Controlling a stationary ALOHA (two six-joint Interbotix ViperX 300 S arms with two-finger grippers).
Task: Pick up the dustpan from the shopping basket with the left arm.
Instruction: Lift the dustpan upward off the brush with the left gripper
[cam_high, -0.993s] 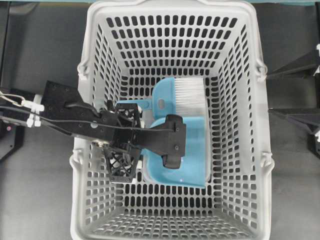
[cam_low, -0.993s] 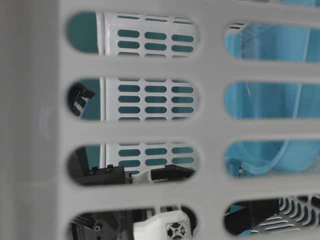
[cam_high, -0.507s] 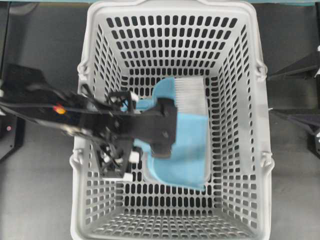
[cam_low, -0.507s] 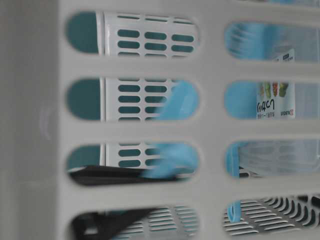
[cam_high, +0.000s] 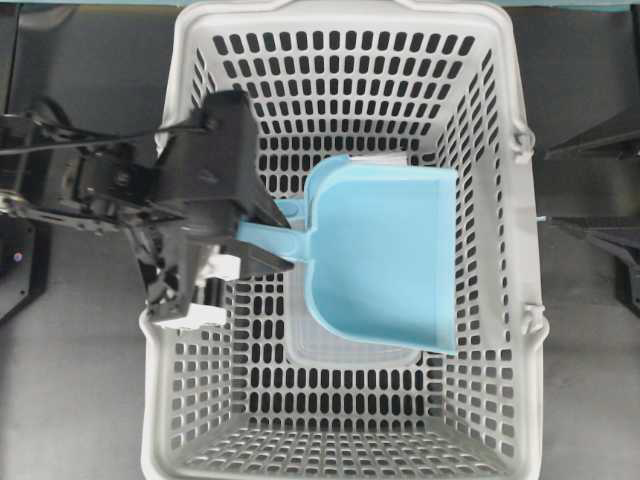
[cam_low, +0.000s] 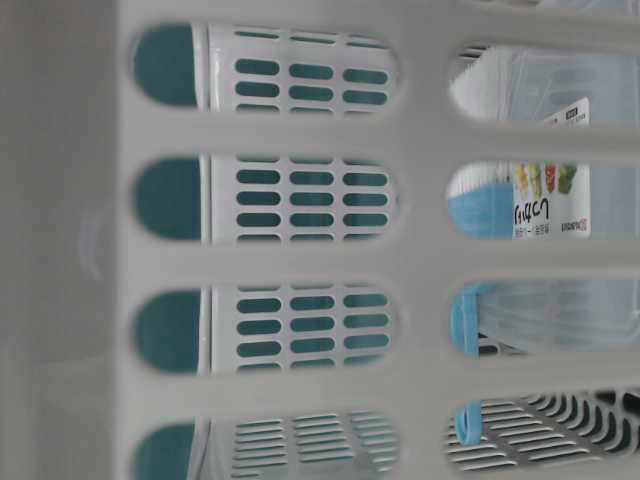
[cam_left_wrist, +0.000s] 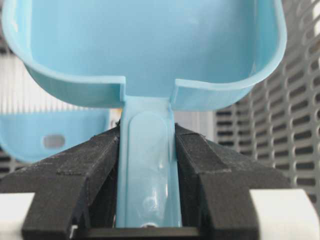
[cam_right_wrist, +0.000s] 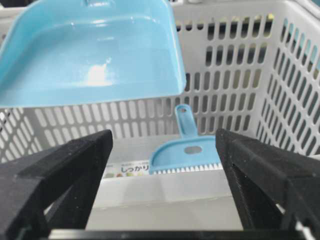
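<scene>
The light blue dustpan (cam_high: 385, 255) hangs level above the inside of the grey slotted shopping basket (cam_high: 340, 18). My left gripper (cam_high: 268, 240) is shut on its slim handle, over the basket's left wall. In the left wrist view both black fingers (cam_left_wrist: 200, 160) press the handle (cam_left_wrist: 148, 165) of the dustpan, with its tray ahead. In the right wrist view the dustpan (cam_right_wrist: 90, 55) floats at the top left, above the basket wall (cam_right_wrist: 235, 75). My right gripper (cam_right_wrist: 165, 167) is open and empty outside the basket.
A blue hand brush (cam_right_wrist: 187, 152) with white bristles lies in the basket under the dustpan and also shows in the left wrist view (cam_left_wrist: 50, 140). It rests on a clear labelled plastic box (cam_high: 345, 352), whose label shows at table level (cam_low: 545, 200).
My left gripper has risen with the dustpan. The dustpan has come up off the brush. The gripper has left the table-level view.
</scene>
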